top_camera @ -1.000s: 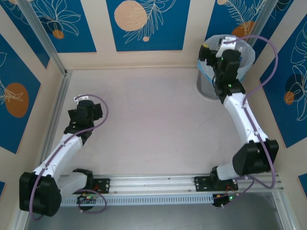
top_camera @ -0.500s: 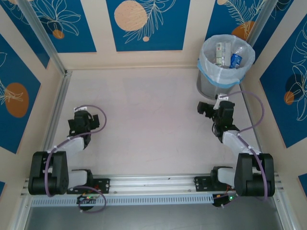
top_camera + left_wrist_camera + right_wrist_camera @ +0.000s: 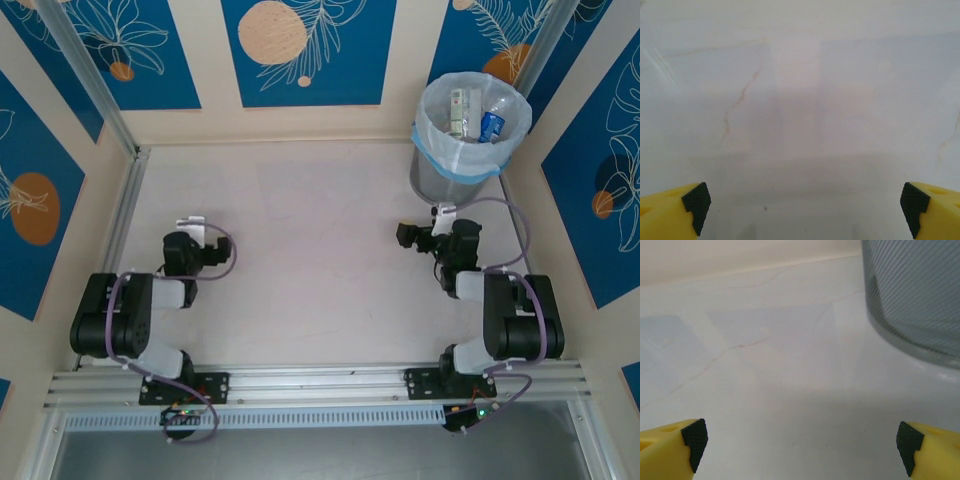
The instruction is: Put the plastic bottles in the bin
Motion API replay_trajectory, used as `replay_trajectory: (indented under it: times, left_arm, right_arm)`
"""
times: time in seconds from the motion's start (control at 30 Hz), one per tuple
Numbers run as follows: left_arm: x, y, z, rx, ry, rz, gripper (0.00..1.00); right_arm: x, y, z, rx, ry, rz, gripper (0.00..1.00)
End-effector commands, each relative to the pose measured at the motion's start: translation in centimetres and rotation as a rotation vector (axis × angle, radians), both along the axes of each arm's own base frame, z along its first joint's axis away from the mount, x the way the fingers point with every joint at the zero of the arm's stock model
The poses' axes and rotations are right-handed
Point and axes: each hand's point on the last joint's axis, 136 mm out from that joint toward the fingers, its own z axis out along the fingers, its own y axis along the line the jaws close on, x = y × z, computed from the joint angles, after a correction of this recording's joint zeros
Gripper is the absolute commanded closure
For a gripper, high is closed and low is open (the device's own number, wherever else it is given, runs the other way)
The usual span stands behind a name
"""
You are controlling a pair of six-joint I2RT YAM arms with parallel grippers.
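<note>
Ahead of the right gripper (image 3: 801, 442) and off to its right stands the bin (image 3: 920, 295), near but not touching. Its grey metal wall meets the pale table (image 3: 765, 370) at a curved foot. The right gripper's jaws are spread wide, gripping nothing. Its yellow fingers with black pads (image 3: 694, 439) sit at the two lower corners of the wrist view, with bare table between them.

From above, the bin stands beyond the right gripper at the far right corner of the table, lined with a translucent white-blue bag folded over its rim. Inside the bag lie the plastic bottles (image 3: 472, 108). One with a green-white label and one with a blue label can be made out, and the rest are too small to tell apart.

Well across the table from the bin, the left gripper (image 3: 805, 206) hangs low over the surface. Its jaws are also spread wide and grip nothing. Below and in front of its black pads (image 3: 696, 202) is faintly veined white tabletop.

Seen from above, both arms are folded close to their bases at the near edge, the left gripper on the left side and the right gripper on the right, with open table between them.
</note>
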Motion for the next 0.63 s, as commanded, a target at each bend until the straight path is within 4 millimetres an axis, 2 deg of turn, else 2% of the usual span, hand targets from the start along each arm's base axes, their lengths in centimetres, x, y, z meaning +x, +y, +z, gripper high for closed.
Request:
replay_trajectory:
  times: [0.0, 0.07, 0.1, 0.13, 0.6]
  left_arm:
    - [1.4, 0.4, 2.2, 0.076, -0.086, 0.069, 0.01]
    - [1.3, 0.3, 2.2, 0.089, -0.091, 0.079, 0.01]
    - [1.4, 0.3, 2.3, 0.089, -0.089, 0.078, 0.01]
    - [1.3, 0.3, 2.3, 0.089, -0.095, 0.079, 0.01]
    - [1.5, -0.1, 2.2, 0.079, -0.083, 0.048, 0.01]
  right_arm:
    - [-0.2, 0.6, 0.8, -0.048, -0.108, 0.030, 0.01]
    - [0.6, 0.1, 0.8, -0.044, -0.086, -0.005, 0.01]
    - [1.3, -0.8, 0.3, -0.047, -0.026, -0.060, 0.01]
    - [1.5, -0.7, 0.2, -0.055, -0.014, -0.062, 0.01]
    - [1.5, -0.5, 0.2, -0.077, -0.023, -0.067, 0.01]
